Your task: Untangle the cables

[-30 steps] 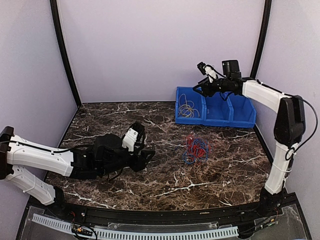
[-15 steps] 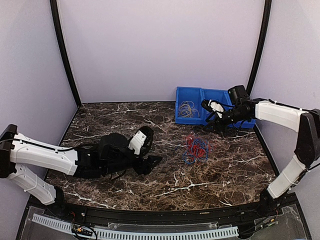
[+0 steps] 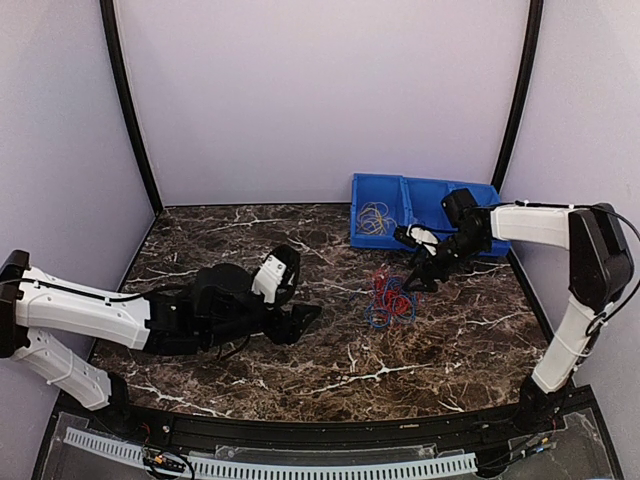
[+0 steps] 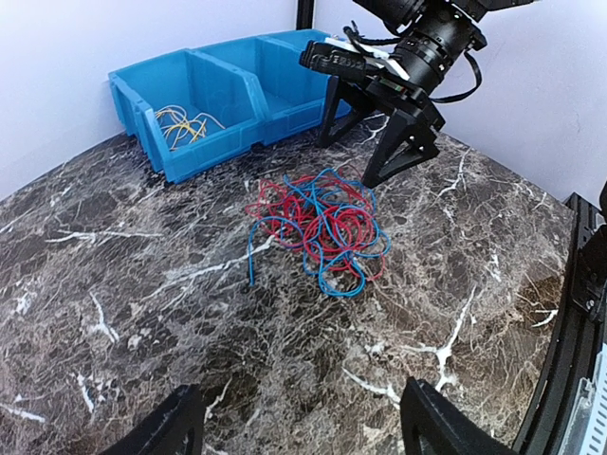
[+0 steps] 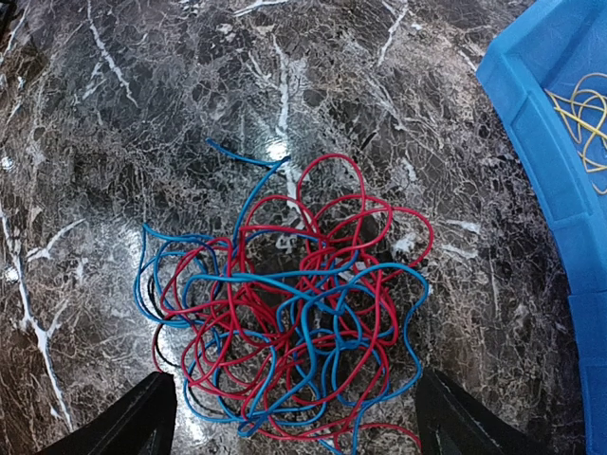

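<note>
The cables [image 3: 390,298] are a tangle of red and blue wire loops lying on the dark marble table, right of centre. They also show in the left wrist view [image 4: 322,223] and the right wrist view [image 5: 294,313]. A yellow cable [image 3: 375,217] lies in the left compartment of the blue bin. My right gripper [image 3: 418,278] is open and empty, pointing down just above the tangle's far right edge, with its fingers [image 5: 142,422] straddling the loops. My left gripper [image 3: 305,320] is open and empty, well above the table, well left of the tangle.
A blue bin [image 3: 450,238] with three compartments stands at the back right against the wall, just behind the right gripper; it shows in the left wrist view [image 4: 237,85] too. Black posts stand in the back corners. The table's front edge has a black rail.
My right arm has come down and toward the front from above the bins to just over the tangle. My left gripper has barely moved. The cables have not moved.
</note>
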Motion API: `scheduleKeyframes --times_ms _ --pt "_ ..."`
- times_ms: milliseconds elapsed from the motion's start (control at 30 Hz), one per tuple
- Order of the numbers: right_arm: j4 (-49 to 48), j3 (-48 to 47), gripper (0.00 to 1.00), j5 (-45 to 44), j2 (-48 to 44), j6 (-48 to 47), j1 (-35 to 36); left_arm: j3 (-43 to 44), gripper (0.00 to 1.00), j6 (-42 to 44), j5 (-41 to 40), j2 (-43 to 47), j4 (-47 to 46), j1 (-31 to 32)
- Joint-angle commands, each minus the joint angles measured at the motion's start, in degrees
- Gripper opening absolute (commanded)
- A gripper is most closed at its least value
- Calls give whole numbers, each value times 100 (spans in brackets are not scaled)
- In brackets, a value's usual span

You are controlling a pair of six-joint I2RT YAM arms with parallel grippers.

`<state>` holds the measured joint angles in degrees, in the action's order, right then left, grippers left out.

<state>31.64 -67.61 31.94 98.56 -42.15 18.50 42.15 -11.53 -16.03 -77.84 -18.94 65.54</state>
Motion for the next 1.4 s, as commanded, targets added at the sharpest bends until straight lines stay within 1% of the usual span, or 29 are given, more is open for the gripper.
scheduleKeyframes --times_ms 0,67,167,333,467,567,633,800,867,1000,1100,1167,1233,1267,1300,1333,1367 --pt "-23 -86 90 -14 -21 126 39 -440 74 -372 -350 351 -400 12" --pt "-29 -144 91 -160 74 167 33 -548 74 -426 -441 337 -553 12" --pt "-27 -158 92 -258 230 68 37 -409 74 -508 -640 176 -430 12" --pt "105 -328 90 -275 662 -178 39 -85 74 -412 -708 -71 -188 12" --pt "380 -537 88 -81 1046 -177 73 162 74 -422 -721 -142 95 12" --pt "750 -738 86 127 1370 -180 272 297 74 -495 -540 -114 234 12" --pt "786 -641 84 157 1400 -196 550 290 73 -534 -438 -97 230 12" --pt "929 -207 81 309 1111 -267 1809 136 73 -580 -404 -56 164 12" --pt "1051 -191 80 395 944 -256 2112 91 73 -595 -461 -29 211 12" --pt "1151 -275 82 315 578 -183 2083 34 73 -668 -589 0 486 12" --pt "1232 -250 84 165 391 -214 1935 -43 73 -962 -655 37 804 12" --pt "1258 -207 84 44 268 -140 1883 -127 69 -1314 -694 119 1216 12" --pt "1225 -112 83 85 25 -82 1860 -192 66 -1747 -723 265 1923 12" --pt "1129 -16 83 118 -162 -52 1857 -257 63 -1866 -635 342 2319 12" --pt "960 115 83 152 -352 9 1859 -488 62 -1997 -535 543 2410 12" --pt "791 234 83 164 -531 58 1861 -620 61 -2030 -212 661 2401 18" --pt "636 360 83 125 -698 92 1871 -954 60 -2042 -12 919 2314 19"
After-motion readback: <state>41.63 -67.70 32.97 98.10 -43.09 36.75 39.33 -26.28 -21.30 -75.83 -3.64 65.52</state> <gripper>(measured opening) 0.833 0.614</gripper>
